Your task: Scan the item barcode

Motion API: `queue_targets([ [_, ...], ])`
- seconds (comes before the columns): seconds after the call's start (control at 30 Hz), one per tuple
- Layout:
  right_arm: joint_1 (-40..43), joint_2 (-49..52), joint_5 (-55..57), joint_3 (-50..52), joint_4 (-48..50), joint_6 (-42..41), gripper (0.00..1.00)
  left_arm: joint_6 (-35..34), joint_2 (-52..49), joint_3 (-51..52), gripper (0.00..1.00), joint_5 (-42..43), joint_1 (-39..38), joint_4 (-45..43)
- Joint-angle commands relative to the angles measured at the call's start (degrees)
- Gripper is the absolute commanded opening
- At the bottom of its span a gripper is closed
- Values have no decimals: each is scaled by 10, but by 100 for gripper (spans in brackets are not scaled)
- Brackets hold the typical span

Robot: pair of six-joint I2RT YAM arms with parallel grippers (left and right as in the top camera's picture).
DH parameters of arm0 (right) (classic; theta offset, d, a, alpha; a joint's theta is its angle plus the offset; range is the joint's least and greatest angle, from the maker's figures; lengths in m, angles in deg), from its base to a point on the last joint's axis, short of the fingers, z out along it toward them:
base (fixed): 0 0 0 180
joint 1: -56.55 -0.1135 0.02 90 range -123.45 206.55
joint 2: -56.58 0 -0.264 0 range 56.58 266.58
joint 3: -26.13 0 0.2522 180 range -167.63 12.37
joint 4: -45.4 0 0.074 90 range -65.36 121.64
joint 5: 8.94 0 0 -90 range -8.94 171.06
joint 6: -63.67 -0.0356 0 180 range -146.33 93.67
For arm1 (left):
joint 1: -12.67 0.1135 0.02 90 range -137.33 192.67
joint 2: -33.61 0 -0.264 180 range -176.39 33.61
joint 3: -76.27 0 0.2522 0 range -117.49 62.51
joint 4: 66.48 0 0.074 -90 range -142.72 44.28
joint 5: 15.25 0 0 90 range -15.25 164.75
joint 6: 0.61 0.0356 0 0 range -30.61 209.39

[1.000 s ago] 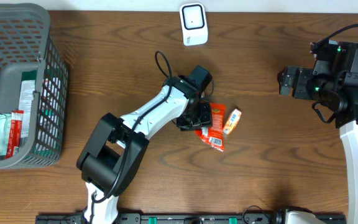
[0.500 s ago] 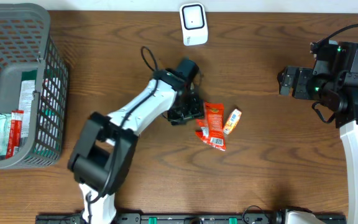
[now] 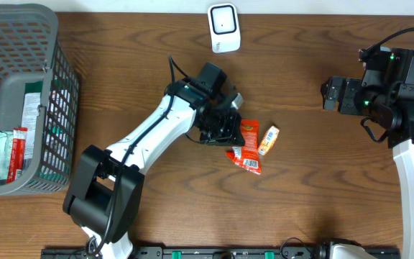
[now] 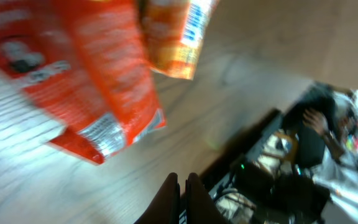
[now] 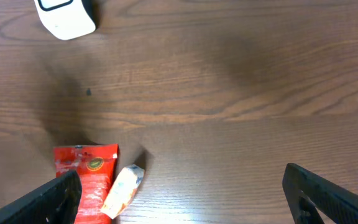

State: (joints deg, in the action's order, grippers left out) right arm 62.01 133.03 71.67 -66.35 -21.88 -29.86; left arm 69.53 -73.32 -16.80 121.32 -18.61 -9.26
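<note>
Left arm (image 3: 157, 137): stretched on a diagonal from below-left of the red packet (image 3: 247, 147) up towards it. The wrist is turned down so that its head sits just left of the packet's upper end.
Left gripper (image 3: 223, 129): clenched. In the left wrist view the two fingers (image 4: 169, 193) lie pressed together with nothing between them. Bare wood shows between their tips and the red packet, so the packet is not grasped.
Right arm (image 3: 408, 129): folded well to the right of the red packet, with its wrist block facing left towards it.
Right gripper (image 3: 329, 93): released. In the right wrist view its fingertips sit at the two lower corners of the picture, wide apart and holding nothing.
Table (image 3: 322, 187): dark wood, carrying everything listed.
Basket (image 3: 62, 79): grey mesh, far left of the red packet, with several packaged goods (image 3: 6, 155) lying inside.
Scanner (image 3: 223, 27): a small white unit with a dark window, well above the red packet and slightly to its left.
Task item, red packet: lying flat on the table, long axis tilted, with a white barcode patch at its lower end.
Small orange packet (image 3: 268, 139): lying flat just right of the red packet. Whether they touch cannot be determined.
Obstructions: in the overhead view, the left arm's head hides the table at the red packet's left edge. The left wrist view is motion-blurred.
</note>
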Motion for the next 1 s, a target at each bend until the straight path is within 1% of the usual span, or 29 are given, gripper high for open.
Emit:
queue_targets([
  [0.0,2,-4,-1,-9,-1,-7,99,65,-6,33,7,75,-1,-21],
  [0.1,2,-4,-1,-9,-1,-7,99,64,-6,56,7,75,-1,-62],
  [0.2,2,-4,-1,-9,-1,-7,99,47,-6,87,7,75,-1,-118],
  [0.37,2,-4,-1,-9,-1,-7,99,33,-7,115,7,74,-2,-164],
  [0.57,2,-4,-1,-9,-1,-7,99,22,-13,127,7,74,-7,-194],
  [0.6,2,-4,-1,-9,-1,-7,99,9,-16,127,7,69,-10,-200],
  [0.63,2,-4,-1,-9,-1,-7,99,-17,-22,127,7,50,-14,-205],
  [0.7,2,-4,-1,-9,-1,-7,99,-39,-29,127,7,26,-21,-207],
  [0.97,2,-4,-1,-9,-1,-7,99,-43,-34,127,7,22,-30,-209],
])
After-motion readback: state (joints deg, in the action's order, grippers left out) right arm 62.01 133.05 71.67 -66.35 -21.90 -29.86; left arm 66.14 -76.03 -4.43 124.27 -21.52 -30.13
